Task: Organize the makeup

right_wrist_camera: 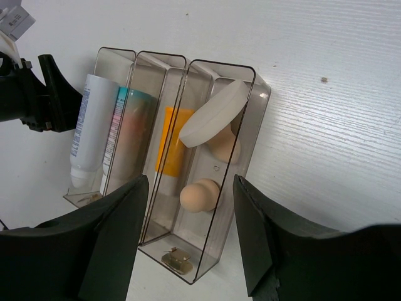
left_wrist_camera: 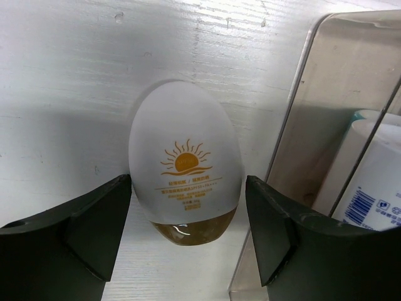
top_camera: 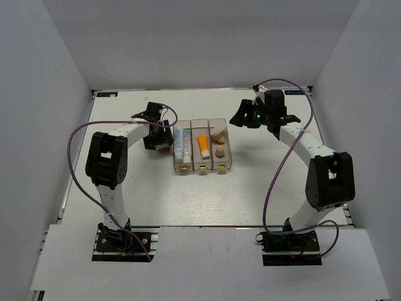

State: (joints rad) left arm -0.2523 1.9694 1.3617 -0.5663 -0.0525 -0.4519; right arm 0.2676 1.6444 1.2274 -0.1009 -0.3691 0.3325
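Observation:
A white egg-shaped bottle (left_wrist_camera: 185,169) with an orange sun print and a gold cap lies on the table just left of the clear box (left_wrist_camera: 301,125). My left gripper (left_wrist_camera: 188,182) stands open around it, with a narrow gap at each finger. In the box, a plain white tube (right_wrist_camera: 91,125) and a pink-blue tube (right_wrist_camera: 125,138) share the left compartment. The middle one holds an orange tube (right_wrist_camera: 172,141). A cream puff (right_wrist_camera: 213,114) leans over peach sponges (right_wrist_camera: 199,194) in the right one. My right gripper (right_wrist_camera: 189,185) hovers open to the right of the box, holding nothing.
The clear box (top_camera: 229,164) sits mid-table between the arms, gold latches toward the near side. White walls enclose the table on three sides. My left gripper (top_camera: 161,143) is at the box's left side; my right gripper (top_camera: 240,116) is beyond its far right corner.

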